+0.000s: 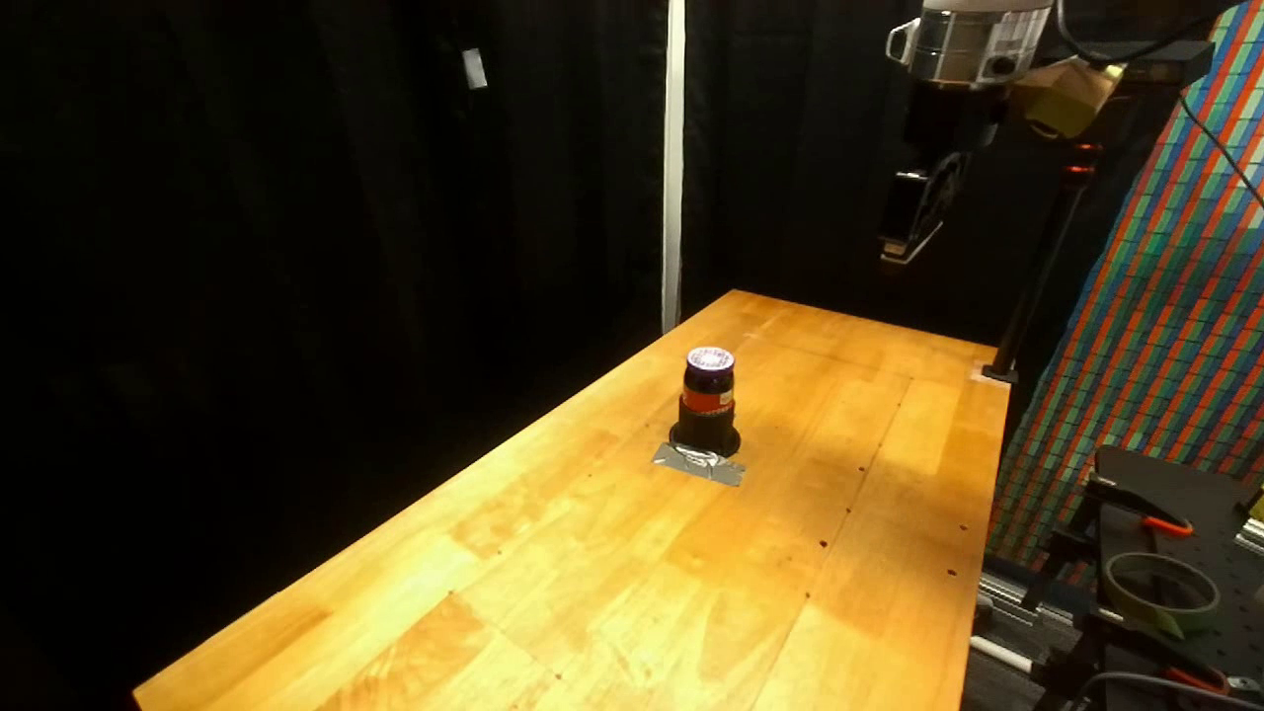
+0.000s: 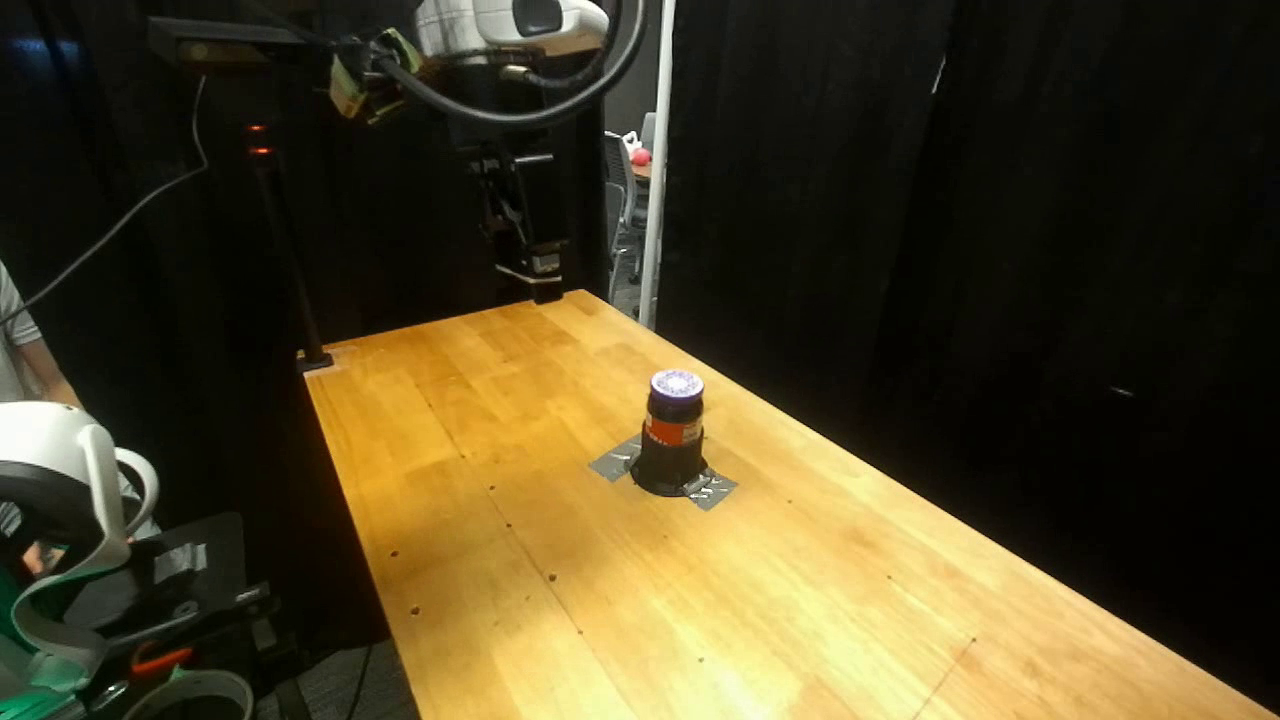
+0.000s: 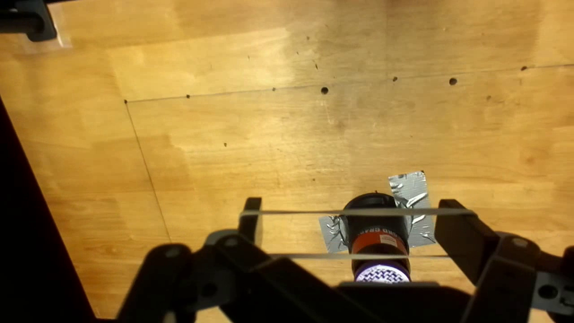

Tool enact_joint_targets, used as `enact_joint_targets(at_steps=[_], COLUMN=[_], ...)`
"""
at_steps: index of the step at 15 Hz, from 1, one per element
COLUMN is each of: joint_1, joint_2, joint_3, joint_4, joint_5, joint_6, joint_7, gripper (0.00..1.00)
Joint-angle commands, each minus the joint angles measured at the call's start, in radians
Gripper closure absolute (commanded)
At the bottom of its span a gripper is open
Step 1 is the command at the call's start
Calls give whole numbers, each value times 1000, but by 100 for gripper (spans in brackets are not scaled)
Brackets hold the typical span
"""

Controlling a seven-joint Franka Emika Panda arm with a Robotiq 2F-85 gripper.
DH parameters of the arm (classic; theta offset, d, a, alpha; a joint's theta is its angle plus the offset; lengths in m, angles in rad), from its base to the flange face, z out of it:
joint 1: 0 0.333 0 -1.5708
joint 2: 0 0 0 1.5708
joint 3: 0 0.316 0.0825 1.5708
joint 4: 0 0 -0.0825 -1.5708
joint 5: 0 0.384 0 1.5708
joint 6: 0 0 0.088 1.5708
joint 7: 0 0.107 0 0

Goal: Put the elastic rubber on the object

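Observation:
The object (image 1: pixel 709 400) is an upright dark jar with an orange-red band and a purple-rimmed, white-patterned lid. It also shows in an exterior view (image 2: pixel 673 432) and in the wrist view (image 3: pixel 379 242), where its lower part sits in a black round holder. My gripper (image 3: pixel 352 215) is open; in both exterior views (image 1: pixel 910 237) (image 2: pixel 530 272) it hangs above the table's far end, apart from the object. The pale elastic rubber (image 3: pixel 309 212) is stretched around the outside of both fingers, two strands running across the gap. In the wrist view the strands cross in front of the jar.
Grey tape (image 1: pixel 699 464) fixes the holder to the wooden table (image 1: pixel 632 592). A black pole (image 2: pixel 290 260) stands at the table's far corner. Black curtains surround the table. A dark cart with a tape roll (image 1: pixel 1160 592) stands beside the table.

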Motion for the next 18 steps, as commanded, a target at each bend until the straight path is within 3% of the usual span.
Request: enact_joint_targets(at_steps=[1, 7, 18], joint_1=[19, 41, 105], joint_2=[110, 270, 556], joint_3=[-4, -23, -85], joint_4=[91, 184, 396], joint_5=[2, 29, 4], joint_6=[69, 200, 308], joint_7=[25, 4, 32], gripper=[0, 0, 0])
